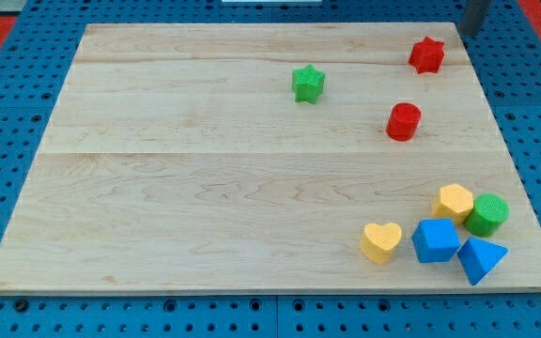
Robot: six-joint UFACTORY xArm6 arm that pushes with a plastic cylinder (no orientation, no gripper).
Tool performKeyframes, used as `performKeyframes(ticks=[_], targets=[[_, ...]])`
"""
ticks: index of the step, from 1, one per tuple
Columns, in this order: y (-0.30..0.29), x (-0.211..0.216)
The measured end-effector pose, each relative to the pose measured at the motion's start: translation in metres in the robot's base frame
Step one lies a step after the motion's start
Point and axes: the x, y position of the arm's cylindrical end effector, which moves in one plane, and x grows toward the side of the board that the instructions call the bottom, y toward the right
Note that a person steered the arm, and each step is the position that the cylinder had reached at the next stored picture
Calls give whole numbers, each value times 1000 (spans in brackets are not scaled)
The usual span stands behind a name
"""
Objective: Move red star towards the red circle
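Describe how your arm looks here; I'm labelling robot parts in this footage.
Only a short piece of my dark grey rod shows, at the view's top right corner, above and right of the red star. It looks plain, with no cables or markings visible. My tip's very end is hard to pin down.

Green star (308, 83) near the bench (205, 188) top, yellow heart (381, 241), blue cube (436, 240), blue triangle (480, 258), yellow hexagon (453, 202), green cylinder (487, 214) clustered bottom right

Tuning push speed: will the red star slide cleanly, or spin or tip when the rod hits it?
The red star looks squat and flat-based, so tipping seems unlikely. Its points probably make it rotate under an off-centre push. The wooden board looks smooth, so it should slide. My tip sits to its upper right, roughly opposite the red circle.
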Motion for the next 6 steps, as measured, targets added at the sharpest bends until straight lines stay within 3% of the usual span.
performKeyframes(ticks=[1,3,5,6], targets=[[16,30],[-45,46],[-54,108],[-78,105]])
